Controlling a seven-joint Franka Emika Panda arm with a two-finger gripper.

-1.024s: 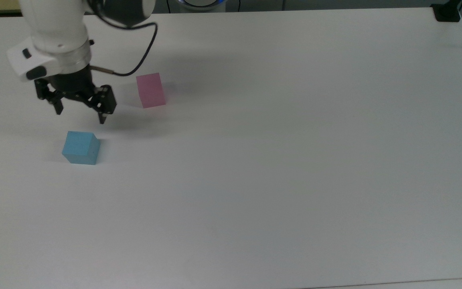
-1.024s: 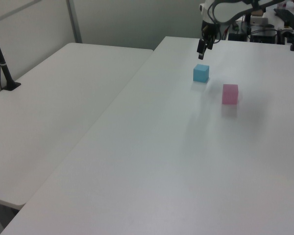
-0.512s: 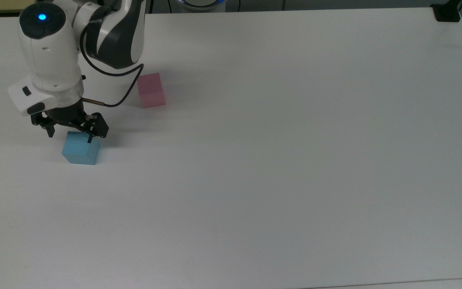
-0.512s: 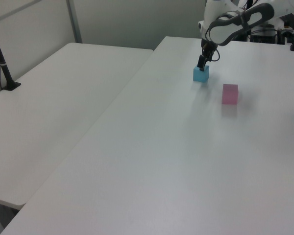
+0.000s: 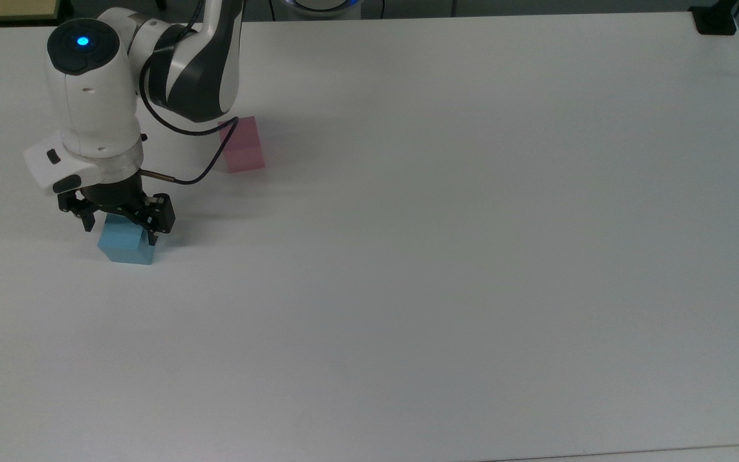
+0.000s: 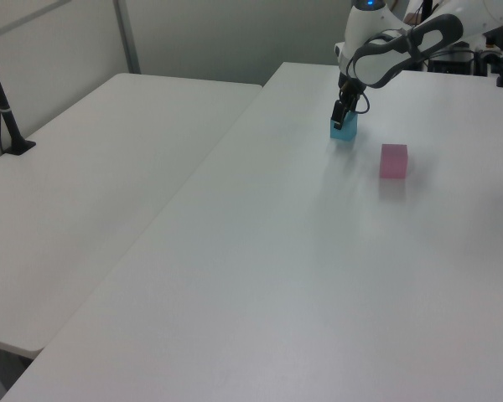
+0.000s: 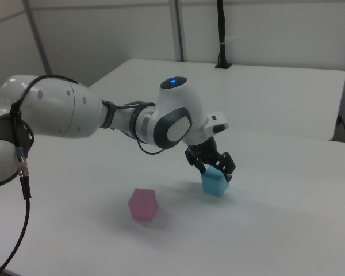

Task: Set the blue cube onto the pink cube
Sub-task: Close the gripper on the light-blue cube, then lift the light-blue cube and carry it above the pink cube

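Now open tool [image 5: 120, 226] straddling blue cube [image 5: 127, 247], pink cube [image 5: 242, 149] well apart.

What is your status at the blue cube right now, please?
Gripper open, straddling blue cube. Cube on table, not lifted. Pink cube apart, top clear.

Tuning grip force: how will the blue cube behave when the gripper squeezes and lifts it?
The blue cube looks solid with flat, matte faces, so it probably won't deform or slip much. It sits flat on the table, so rolling is unlikely. The gripper is open, a finger either side; an off-centre close could twist it.
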